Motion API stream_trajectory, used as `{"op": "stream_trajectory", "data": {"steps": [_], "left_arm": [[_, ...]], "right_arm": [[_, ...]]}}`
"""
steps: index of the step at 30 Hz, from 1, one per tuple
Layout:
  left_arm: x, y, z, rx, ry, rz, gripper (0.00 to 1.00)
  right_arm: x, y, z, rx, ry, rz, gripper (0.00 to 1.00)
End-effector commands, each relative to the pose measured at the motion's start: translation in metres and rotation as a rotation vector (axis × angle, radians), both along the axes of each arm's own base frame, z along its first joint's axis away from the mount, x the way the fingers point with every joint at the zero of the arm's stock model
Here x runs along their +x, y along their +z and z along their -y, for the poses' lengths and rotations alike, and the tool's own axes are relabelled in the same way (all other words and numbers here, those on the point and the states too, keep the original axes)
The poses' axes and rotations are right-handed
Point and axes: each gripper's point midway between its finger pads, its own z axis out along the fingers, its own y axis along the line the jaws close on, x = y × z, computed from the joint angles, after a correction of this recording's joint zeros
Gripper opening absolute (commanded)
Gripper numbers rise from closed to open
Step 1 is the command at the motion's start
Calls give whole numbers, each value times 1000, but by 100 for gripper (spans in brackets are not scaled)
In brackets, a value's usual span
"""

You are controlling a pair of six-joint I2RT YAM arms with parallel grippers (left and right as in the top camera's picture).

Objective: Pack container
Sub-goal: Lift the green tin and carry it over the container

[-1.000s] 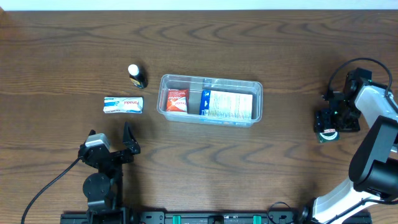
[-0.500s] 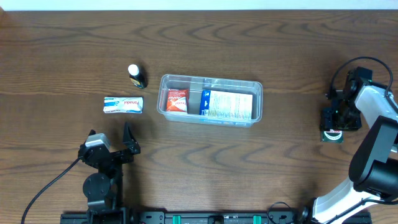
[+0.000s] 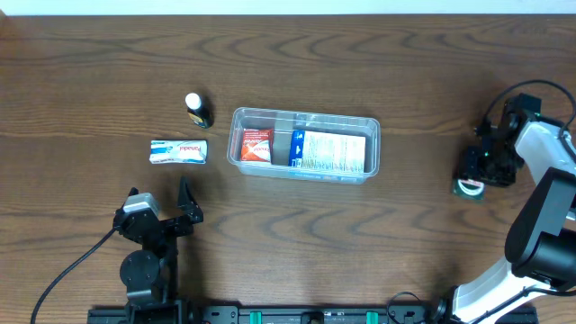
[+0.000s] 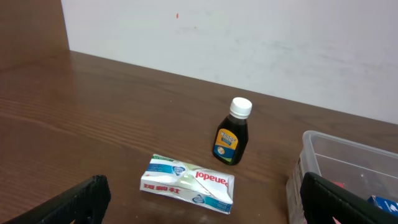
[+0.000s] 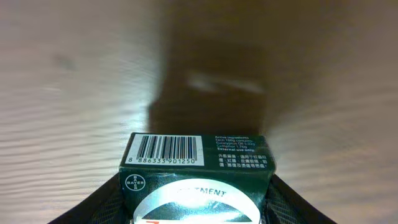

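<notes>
The clear container (image 3: 304, 121) stands mid-table, holding a red packet (image 3: 256, 145) and a white-and-blue box (image 3: 329, 151); its corner shows in the left wrist view (image 4: 311, 163). A white Panadol packet (image 3: 179, 151) (image 4: 188, 183) and a small dark bottle with a white cap (image 3: 197, 109) (image 4: 233, 133) lie left of the container. My left gripper (image 3: 159, 203) (image 4: 205, 208) is open and empty, near the table's front edge, short of the packet. My right gripper (image 3: 471, 182) at far right is shut on a dark green box (image 5: 196, 171) with a barcode, held above the table.
The right arm's body and cable (image 3: 540, 153) take up the far right edge. A pale wall (image 4: 249, 37) rises behind the table's far edge in the left wrist view.
My right gripper with the green box has shifted slightly at the far right, ending a little left and higher off the table. The left arm has not moved.
</notes>
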Motion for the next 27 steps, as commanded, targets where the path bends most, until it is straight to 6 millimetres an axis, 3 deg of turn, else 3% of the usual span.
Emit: {"op": "stream_trajectory", "data": {"steps": [1,7,12,15,19,27], "left_arm": [[-1,-17,-3,13,14,-51,98],[-1,-17,-3,13,14,-51,98],[-1,-17,-3,13,14,-51,98],[-1,-17,-3,13,14,-51,98],[-1,-17,-3,13,14,-51,98],[-1,-17,-3,13,14,-51,98]], "right_arm": [[31,23,-30,185,-9,113,45],[64,75,-66,446,14,253,40],[87,142,-109,790,68,418,35],[93,171,-131,932,127,490,35],[99,183,-164,987,221,515,35],[115,187,-264,946,402,528,34]]}}
